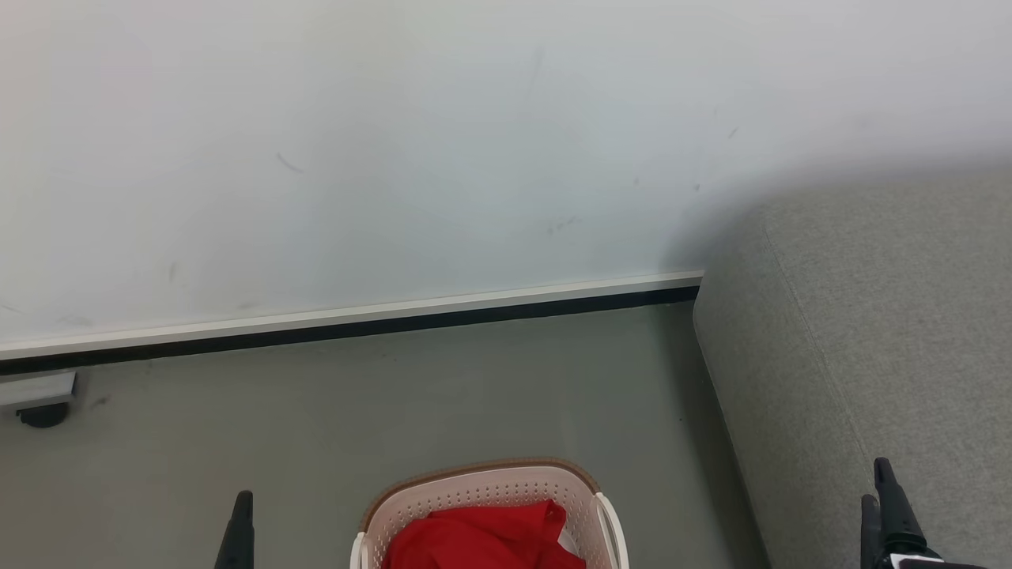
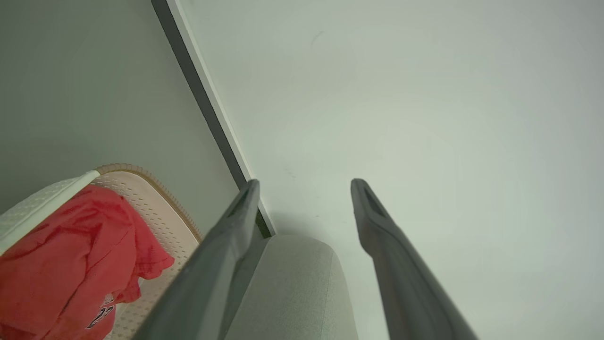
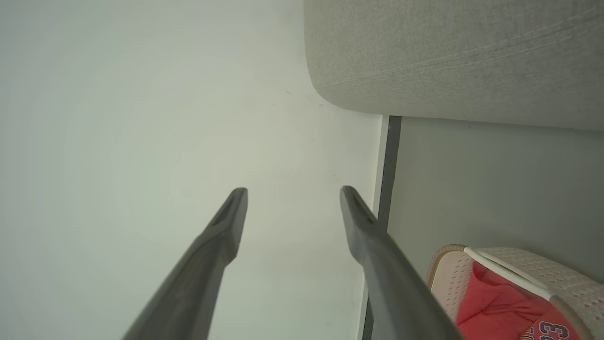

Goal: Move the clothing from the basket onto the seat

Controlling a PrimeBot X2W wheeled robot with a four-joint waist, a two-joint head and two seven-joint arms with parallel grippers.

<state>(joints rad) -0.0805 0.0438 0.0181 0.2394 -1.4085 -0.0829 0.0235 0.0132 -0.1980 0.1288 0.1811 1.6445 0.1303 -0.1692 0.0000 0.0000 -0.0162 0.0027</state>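
— Left tool (image 1: 239, 521) and right tool (image 1: 876, 486) are seen raised at the head view's bottom edge, the clothing (image 1: 482, 537) bunched in the basket (image 1: 474, 491) between them.
— From each wrist, the fingers (image 2: 222, 250) are shown spread wide, empty; the seat (image 1: 870, 316) stands beside the basket.

Head camera looks down, wrist cameras face the wall (image 2: 424, 118), all sharing basket (image 1: 490, 486)
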